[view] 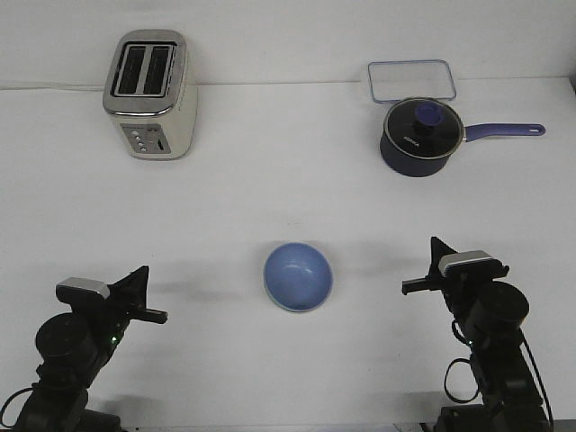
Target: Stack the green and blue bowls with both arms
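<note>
Both grippers, left (144, 292) and right (423, 270), hung near the front edge holding nothing; whether their jaws were parted I could not tell. Between them sat the matte blue bowl (298, 276), seemingly already nested in a pale one. Stacking looked finished; retreat remained.

We see bare table (270, 193) all round the blue bowl (298, 276), open to both grippers. The toaster (151, 94) stands far left; the saucepan (421, 137) and clear lid (410, 81) stand far right, well apart.
</note>
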Controlling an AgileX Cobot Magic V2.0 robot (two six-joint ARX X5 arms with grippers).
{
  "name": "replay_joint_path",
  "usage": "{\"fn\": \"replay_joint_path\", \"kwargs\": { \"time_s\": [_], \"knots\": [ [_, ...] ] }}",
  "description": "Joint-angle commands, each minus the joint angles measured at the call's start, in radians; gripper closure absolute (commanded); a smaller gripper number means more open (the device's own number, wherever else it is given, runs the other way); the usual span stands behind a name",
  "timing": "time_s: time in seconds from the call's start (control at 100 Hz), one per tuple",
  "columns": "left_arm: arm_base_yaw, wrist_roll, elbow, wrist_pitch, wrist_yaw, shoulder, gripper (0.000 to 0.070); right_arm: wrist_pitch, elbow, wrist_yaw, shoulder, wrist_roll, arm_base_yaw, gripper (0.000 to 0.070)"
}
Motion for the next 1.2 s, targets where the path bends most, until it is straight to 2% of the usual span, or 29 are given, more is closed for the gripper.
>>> {"fn": "replay_joint_path", "kwargs": {
  "time_s": [0.0, 0.55, 0.71, 0.81, 0.94, 1.19],
  "knots": [
    [0.000, 0.000, 0.012, 0.011, -0.005, 0.002, 0.0688, 0.013, 0.010, 0.000, 0.005, 0.006, 0.001, 0.0699],
    [0.000, 0.002, 0.012, 0.015, -0.005, 0.002, 0.0688, 0.013, 0.010, 0.000, 0.005, 0.006, 0.001, 0.0699],
    [0.003, 0.079, -0.003, 0.045, -0.024, -0.042, 0.0688, 0.013, 0.010, 0.000, 0.005, 0.006, 0.001, 0.0699],
    [0.016, 0.132, -0.066, 0.124, -0.038, -0.099, 0.0688, 0.013, 0.010, 0.000, 0.005, 0.006, 0.001, 0.0699],
    [0.055, 0.134, -0.184, 0.216, -0.054, -0.206, 0.0688, 0.013, 0.010, 0.000, 0.005, 0.006, 0.001, 0.0699],
    [0.150, 0.137, -0.365, 0.246, -0.055, -0.397, 0.0688, 0.013, 0.010, 0.000, 0.005, 0.006, 0.001, 0.0699]
  ]
}}
